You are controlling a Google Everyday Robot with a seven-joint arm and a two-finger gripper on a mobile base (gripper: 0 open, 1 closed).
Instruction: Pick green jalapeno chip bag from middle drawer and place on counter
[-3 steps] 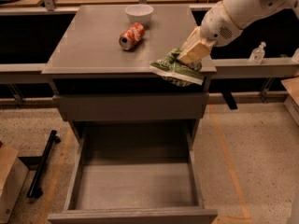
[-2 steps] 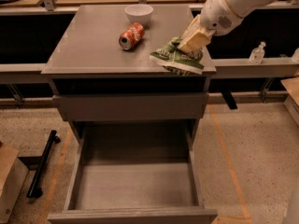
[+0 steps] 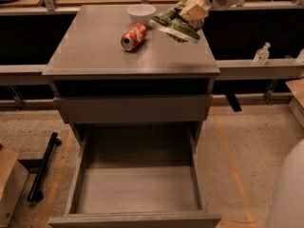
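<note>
My gripper [image 3: 192,10] is at the top right, over the back right part of the counter [image 3: 95,51]. It is shut on the green jalapeno chip bag [image 3: 173,24], which hangs from it, tilted, a little above the counter surface beside the white bowl. The middle drawer [image 3: 137,194] stands pulled out below, its grey floor bare. A red soda can [image 3: 133,36] lies on its side on the counter left of the bag.
A white bowl [image 3: 141,12] stands at the counter's back. A closed grey drawer front [image 3: 133,109] sits above the open drawer. A clear bottle [image 3: 261,54] stands on the right ledge. A black bar [image 3: 43,167] and a cardboard box [image 3: 8,186] lie on the floor at left.
The gripper has carried the bag from the counter's front right edge up and toward the back, near the bowl. The can, bowl and drawer have not moved.
</note>
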